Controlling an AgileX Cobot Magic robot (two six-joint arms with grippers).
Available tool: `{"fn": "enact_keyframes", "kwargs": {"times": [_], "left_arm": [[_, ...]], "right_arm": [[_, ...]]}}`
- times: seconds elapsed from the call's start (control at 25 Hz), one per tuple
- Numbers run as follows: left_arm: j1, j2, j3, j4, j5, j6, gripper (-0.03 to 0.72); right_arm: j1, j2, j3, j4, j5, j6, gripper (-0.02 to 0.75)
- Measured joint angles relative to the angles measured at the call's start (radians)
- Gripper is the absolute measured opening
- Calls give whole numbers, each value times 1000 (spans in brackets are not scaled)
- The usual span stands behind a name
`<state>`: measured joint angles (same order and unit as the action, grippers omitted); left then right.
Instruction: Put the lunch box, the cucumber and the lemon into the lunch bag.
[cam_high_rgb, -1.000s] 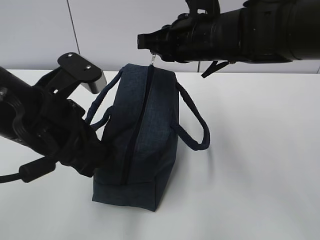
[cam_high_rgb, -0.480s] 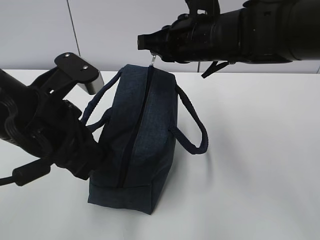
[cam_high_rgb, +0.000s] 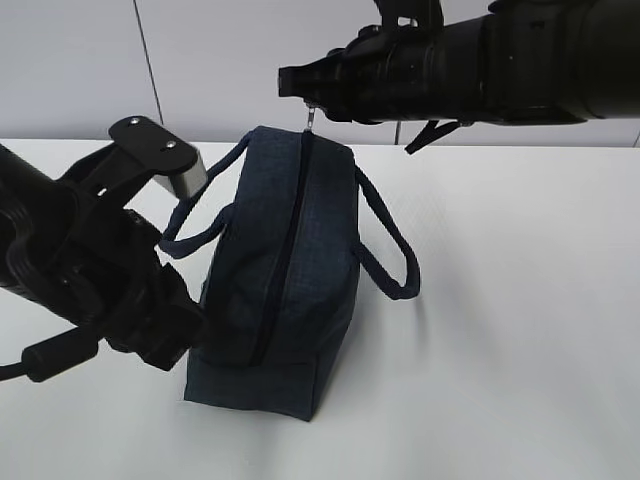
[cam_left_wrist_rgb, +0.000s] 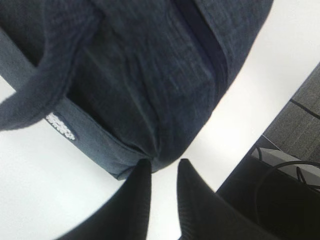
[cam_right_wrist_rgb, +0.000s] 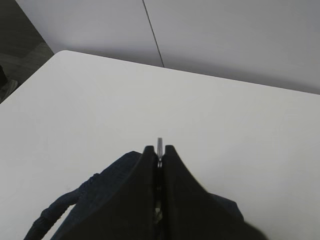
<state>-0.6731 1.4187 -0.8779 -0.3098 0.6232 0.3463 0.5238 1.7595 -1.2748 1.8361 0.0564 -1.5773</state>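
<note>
I have the lunch bag (cam_high_rgb: 285, 270) standing on the white table (cam_high_rgb: 520, 330), about midway across it and nearer the front edge than the back. Its zipper (cam_high_rgb: 283, 255) runs closed along the top for as far as I can follow it, so I cannot see inside or tell whether anything is in there. The bag's long axis runs from the front edge toward the back edge, leaning a little to the right as it goes, with one loop handle (cam_high_rgb: 385, 240) drooping off the right side and the other off the left. My right gripper (cam_high_rgb: 312, 100) is pinched tight on the silver zipper pull (cam_right_wrist_rgb: 159, 146) at the bag's far end; the wrist view shows the pull sticking up between the closed tips. My left gripper (cam_left_wrist_rgb: 161, 167) sits at the near left lower corner of the bag, its fingers (cam_left_wrist_rgb: 141, 187) parted by a narrow gap with nothing between them. In the exterior view that gripper is visible as the dark lower end of the arm. A small white logo (cam_left_wrist_rgb: 61, 126) shows on the bag's side, too blurred to read.
</note>
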Motion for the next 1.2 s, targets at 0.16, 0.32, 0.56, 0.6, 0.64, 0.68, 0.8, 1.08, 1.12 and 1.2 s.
{"fn": "enact_keyframes", "kwargs": {"times": [0.16, 0.32, 0.56, 0.6, 0.64, 0.68, 0.8, 1.08, 1.12, 1.2], "left_arm": [[-2, 0, 0, 0, 6, -4, 252], [-2, 0, -16, 0, 10, -33, 354], [37, 0, -144, 0, 47, -109, 380], [55, 0, -164, -2, 56, -117, 380], [80, 0, -189, -6, 65, -122, 380], [105, 2, -212, -11, 73, -126, 380], [158, 29, -275, -20, 104, -133, 382], [166, 176, -427, -47, 184, -133, 382], [166, 190, -447, -49, 195, -133, 382], [166, 211, -476, -65, 205, -133, 383]], "right_arm": [[-4, 0, -2, 0, -2, 0, 0], [-4, 0, -2, 0, -5, 0, 0], [-4, 0, -2, 0, -4, 0, 0], [-4, 0, -2, 0, -4, 0, 0], [-4, 0, -2, 0, -3, 0, 0], [-4, 0, -2, 0, -1, 0, 0], [-4, 0, -2, 0, -1, -2, 0], [-4, 0, -2, 0, 1, -2, 0], [-4, 0, -2, 0, 1, -2, 0], [-4, 0, -2, 0, 1, -2, 0]]}}
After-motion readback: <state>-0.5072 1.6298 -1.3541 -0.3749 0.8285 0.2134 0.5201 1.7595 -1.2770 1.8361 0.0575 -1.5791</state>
